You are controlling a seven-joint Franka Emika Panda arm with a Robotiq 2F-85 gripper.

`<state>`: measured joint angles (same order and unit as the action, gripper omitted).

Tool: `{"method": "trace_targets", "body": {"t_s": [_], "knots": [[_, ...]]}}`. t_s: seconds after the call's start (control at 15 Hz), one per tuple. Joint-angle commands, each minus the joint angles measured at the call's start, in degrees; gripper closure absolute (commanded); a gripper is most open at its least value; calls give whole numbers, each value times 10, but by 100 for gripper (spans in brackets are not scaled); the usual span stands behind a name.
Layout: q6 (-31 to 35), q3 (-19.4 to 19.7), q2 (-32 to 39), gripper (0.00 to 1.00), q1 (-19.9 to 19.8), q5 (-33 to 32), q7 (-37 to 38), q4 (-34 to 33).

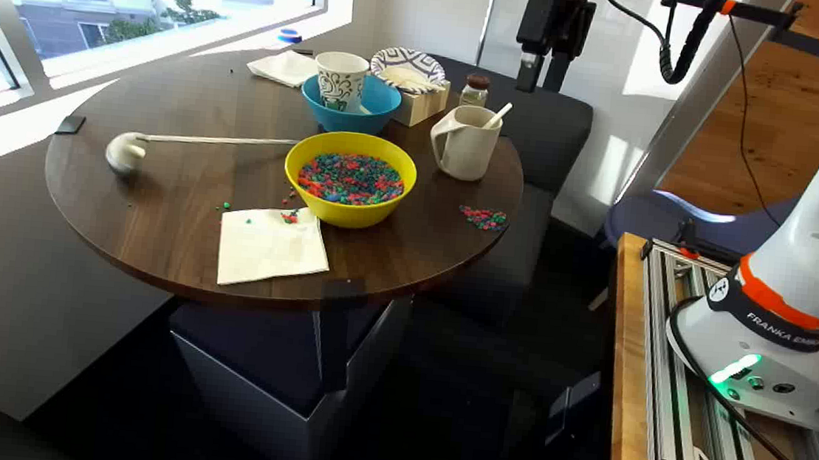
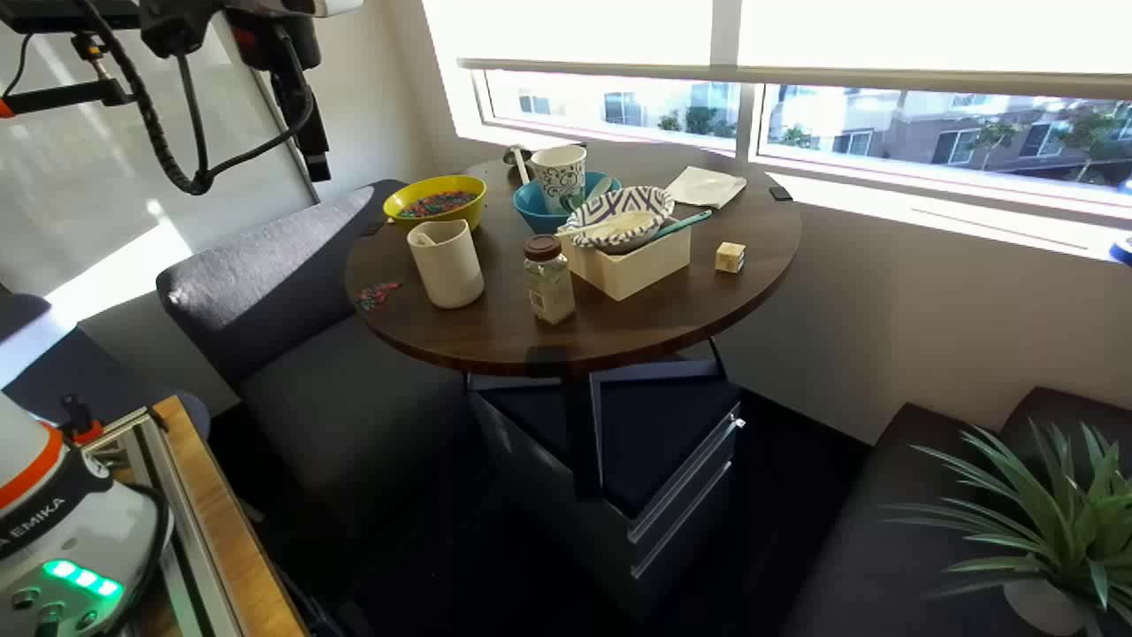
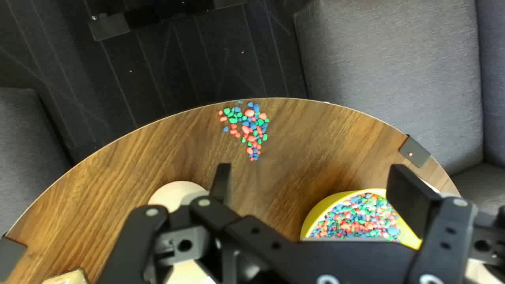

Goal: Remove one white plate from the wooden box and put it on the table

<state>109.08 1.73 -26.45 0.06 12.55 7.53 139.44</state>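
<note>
The white plate with dark hatched stripes sits on top of the light wooden box in both exterior views; the plate (image 1: 411, 58) (image 2: 638, 203) tilts, and matching dishes stacked under it cannot be told apart. The wooden box (image 1: 424, 105) (image 2: 641, 270) stands near the edge of the round brown table (image 1: 176, 187) (image 2: 478, 341), which also shows in the wrist view (image 3: 315, 142). My gripper (image 1: 543, 75) (image 2: 317, 159) hangs high, away from the plate. In the wrist view the gripper (image 3: 309, 171) is open with nothing between its fingers. The plate and most of the box are out of the wrist view.
The yellow bowl of coloured bits (image 1: 348, 213) (image 3: 315, 213), the blue bowl (image 1: 345, 117) with a paper cup (image 1: 339, 79), a pale mug (image 2: 449, 274) and a spice jar (image 2: 550, 287) stand around the box. A teal utensil (image 2: 683, 224) leans by the plate. A ladle (image 1: 125, 153) lies farther off.
</note>
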Motion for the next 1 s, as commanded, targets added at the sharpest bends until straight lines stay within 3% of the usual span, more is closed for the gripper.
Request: {"method": "trace_targets", "body": {"t_s": [0.0,0.4,0.93], "knots": [[-2,-5,0,0,-6,2,-2,-1],[3,-1,11,0,-11,10,10,-7],[143,52,146,0,-103,-5,110,-83]]}}
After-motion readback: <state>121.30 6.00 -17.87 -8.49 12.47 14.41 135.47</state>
